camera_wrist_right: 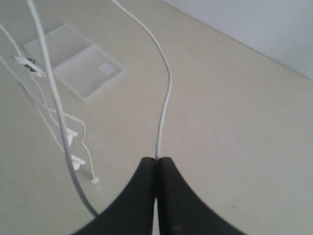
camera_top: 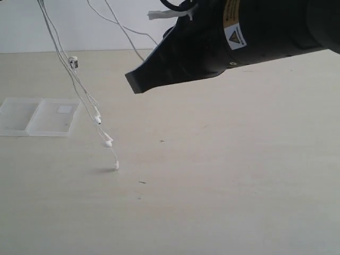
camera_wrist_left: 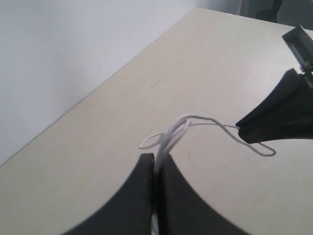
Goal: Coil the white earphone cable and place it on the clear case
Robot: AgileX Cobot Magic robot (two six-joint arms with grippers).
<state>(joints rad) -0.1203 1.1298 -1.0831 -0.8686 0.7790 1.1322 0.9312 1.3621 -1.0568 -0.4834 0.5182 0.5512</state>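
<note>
Hanging from the left gripper (camera_wrist_left: 155, 164) and right gripper (camera_wrist_right: 156, 164), each pinched shut on it, the white earphone cable (camera_top: 97, 118) slants steeply down, its plug (camera_top: 116, 166) low by the table (camera_top: 239, 186) beside the clear case (camera_top: 40, 117), which seems nearer the left arm.

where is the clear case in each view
exterior view: the clear case lies flat on the table at the left edge, just left of the hanging white earphone cable.
left wrist view: not in it.
right wrist view: the clear case lies on the table beyond the cable's dangling end.
shared landmark: the white earphone cable, which shows in all three views.
</note>
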